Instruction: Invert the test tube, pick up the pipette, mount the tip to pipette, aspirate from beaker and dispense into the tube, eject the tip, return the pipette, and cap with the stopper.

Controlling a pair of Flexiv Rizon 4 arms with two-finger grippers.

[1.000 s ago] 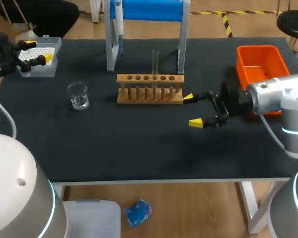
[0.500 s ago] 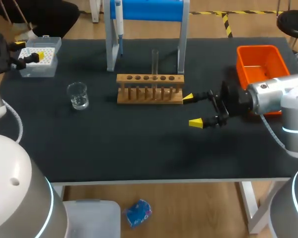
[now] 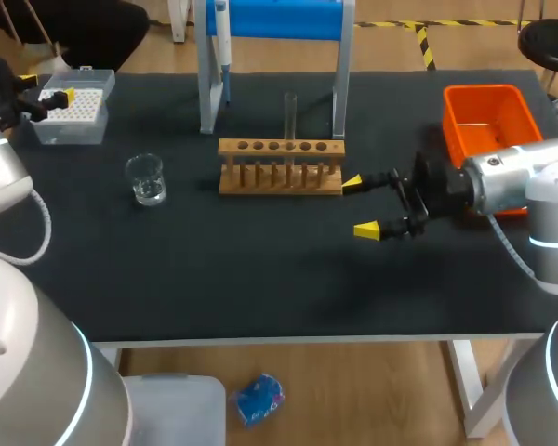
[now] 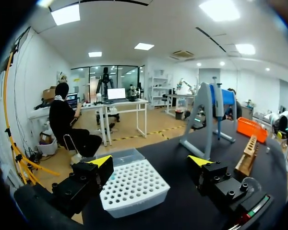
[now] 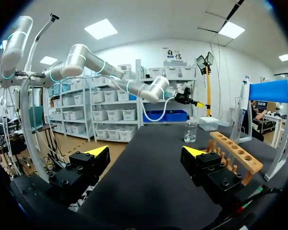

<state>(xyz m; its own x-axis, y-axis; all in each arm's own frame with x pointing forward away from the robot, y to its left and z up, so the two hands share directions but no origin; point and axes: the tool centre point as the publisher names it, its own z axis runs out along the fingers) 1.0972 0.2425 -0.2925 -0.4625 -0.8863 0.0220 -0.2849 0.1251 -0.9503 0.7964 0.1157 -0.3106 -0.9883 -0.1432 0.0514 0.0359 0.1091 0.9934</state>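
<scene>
The pipette [image 3: 222, 32] is hung upright at the upper middle, right of the left gripper [image 3: 46, 89]. That and the right gripper [image 3: 359, 206] are held wide open, empty.

The left arm [image 3: 2, 167] has been drawn back toward the left edge of the frame. Its jaws, seen a second ago over the front left part of the tip box [image 3: 79, 116] in the upper left, have been shifted leftward and slightly upward, and now lie across the box's left edge. The arm's white links at lower left have been swung further into the frame.
</scene>
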